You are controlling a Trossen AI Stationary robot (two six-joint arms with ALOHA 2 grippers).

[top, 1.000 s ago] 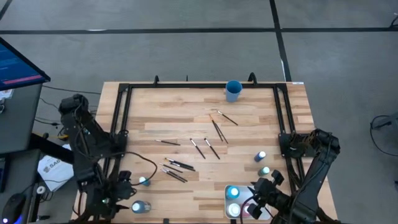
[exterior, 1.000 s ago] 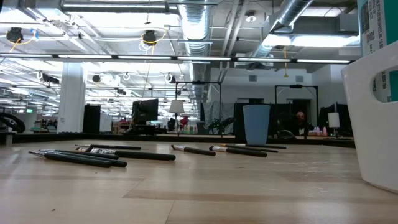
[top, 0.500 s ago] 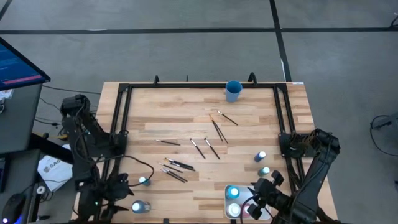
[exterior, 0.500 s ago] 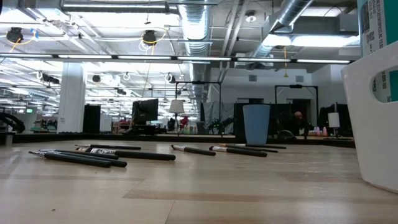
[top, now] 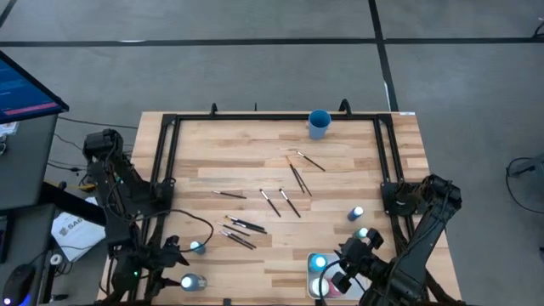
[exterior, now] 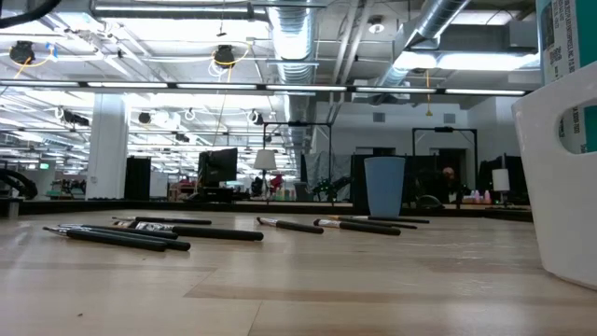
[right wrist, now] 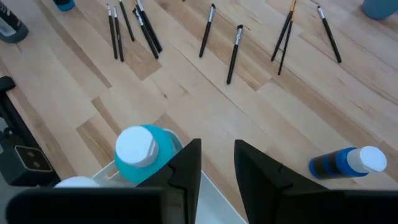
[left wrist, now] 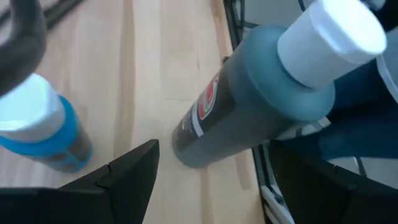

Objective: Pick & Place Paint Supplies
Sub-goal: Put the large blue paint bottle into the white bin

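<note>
Now my left jaws (left wrist: 212, 149) are spread wide, low over the near left corner of the bench (top: 255, 153). They hold nothing. A dark bottle (left wrist: 249, 106) with a white cap stands upright just in front of them, lined up with the gap. A blue bottle (left wrist: 43, 127) stands just beside it, off to one side of the jaws. I think this is the step where I reach for the dark bottle. The next move should bring the jaws around its body, then squeeze. It looks tall, so it may tip if I bump it. My right jaws (right wrist: 217, 149) show only a thin gap with nothing in it. They hang over the corner of the white tray (right wrist: 205, 199), where a teal bottle (right wrist: 140, 152) already stands. Another blue bottle (right wrist: 345, 163) stands on the wood near the tray, so that one is left to do. The paintbrushes (top: 289, 180) lie scattered in the middle of the bench, well apart from both arms. The blue cup (top: 319, 124) stands at the far edge. The dark bottle sits close to the black frame rail (left wrist: 268, 186) and the bench edge, so I have little room on that side. Toward the middle there is plenty of bare wood.
</note>
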